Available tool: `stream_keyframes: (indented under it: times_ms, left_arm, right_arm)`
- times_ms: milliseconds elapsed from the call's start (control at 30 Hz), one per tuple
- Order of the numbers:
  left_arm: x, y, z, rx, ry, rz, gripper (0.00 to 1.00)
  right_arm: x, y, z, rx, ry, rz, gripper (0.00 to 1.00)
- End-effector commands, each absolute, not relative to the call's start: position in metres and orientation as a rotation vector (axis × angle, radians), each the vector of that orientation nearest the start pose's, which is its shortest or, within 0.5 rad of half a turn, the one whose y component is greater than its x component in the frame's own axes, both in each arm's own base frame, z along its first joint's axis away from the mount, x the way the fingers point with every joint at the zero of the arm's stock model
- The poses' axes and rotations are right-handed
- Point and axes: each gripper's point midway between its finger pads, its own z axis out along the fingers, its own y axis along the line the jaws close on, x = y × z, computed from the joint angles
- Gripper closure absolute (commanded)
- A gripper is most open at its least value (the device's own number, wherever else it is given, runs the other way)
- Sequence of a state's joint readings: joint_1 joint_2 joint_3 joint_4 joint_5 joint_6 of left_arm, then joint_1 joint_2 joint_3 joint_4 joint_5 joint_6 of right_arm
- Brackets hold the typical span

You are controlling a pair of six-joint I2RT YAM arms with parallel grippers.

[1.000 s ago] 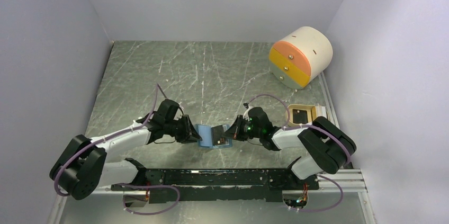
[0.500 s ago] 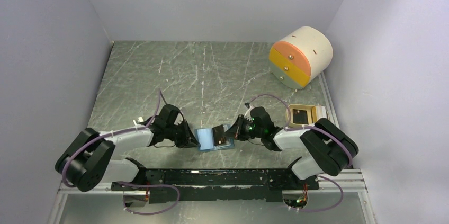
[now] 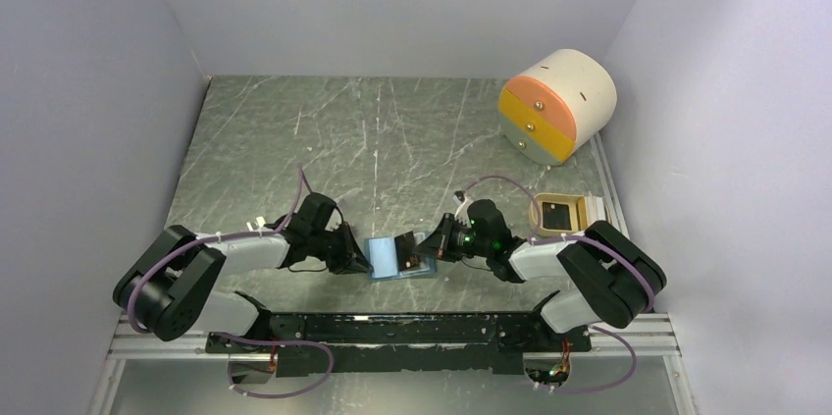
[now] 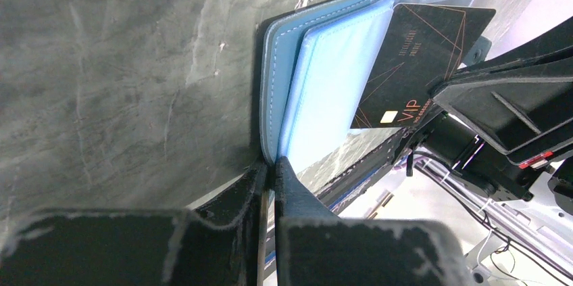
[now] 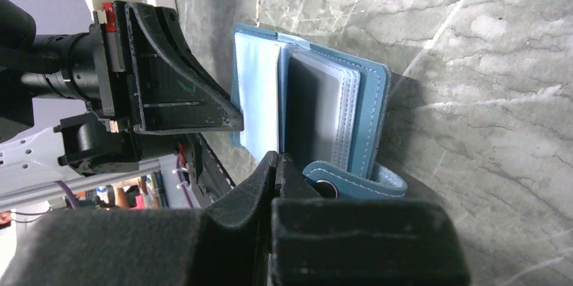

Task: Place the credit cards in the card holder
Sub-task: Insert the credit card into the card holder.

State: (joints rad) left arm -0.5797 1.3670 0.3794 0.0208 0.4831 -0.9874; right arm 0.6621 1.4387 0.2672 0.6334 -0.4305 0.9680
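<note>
The blue card holder [image 3: 381,258] lies open on the table between the two arms. My left gripper [image 4: 272,164] is shut on the edge of its left cover [image 4: 270,97], beside the pale blue sleeves [image 4: 331,83]. My right gripper [image 5: 278,159] is shut on a black credit card [image 4: 419,56], which stands tilted over the sleeves with one corner against them. In the top view the left gripper [image 3: 359,258] and the right gripper [image 3: 425,247] face each other across the holder. A second dark credit card [image 3: 556,214] lies in the tan tray.
The tan tray [image 3: 581,205] sits by the right wall, just behind the right arm. A cream drum with orange-yellow drawers [image 3: 556,106] stands at the back right. The holder's snap strap [image 5: 351,181] lies beside the right fingers.
My left gripper has closed on the holder's left cover and shifted slightly toward the near edge, folding the cover further open. The right gripper still holds the card over the holder.
</note>
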Motion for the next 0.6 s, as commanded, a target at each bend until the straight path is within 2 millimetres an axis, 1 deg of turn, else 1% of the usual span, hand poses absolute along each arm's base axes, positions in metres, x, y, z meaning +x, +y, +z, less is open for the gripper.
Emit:
stream_keyframes:
  times_ms: [0, 233, 433, 567]
  left_arm:
    - [0.158, -0.236, 0.012, -0.334, 2.802, -1.108, 0.91]
    - [0.158, -0.236, 0.01, -0.323, 2.809, -1.108, 0.91]
    - [0.159, -0.238, 0.012, -0.311, 2.81, -1.113, 0.91]
    - [0.159, -0.239, 0.017, -0.305, 2.797, -1.131, 0.91]
  right_arm:
    - [0.18, 0.275, 0.041, 0.057, 2.382, 1.368, 1.0]
    - [0.174, 0.281, 0.035, 0.087, 2.403, 1.452, 1.0]
    - [0.176, 0.279, 0.027, 0.125, 2.432, 1.413, 1.0]
    - [0.179, 0.283, 0.026, 0.138, 2.428, 1.428, 1.0]
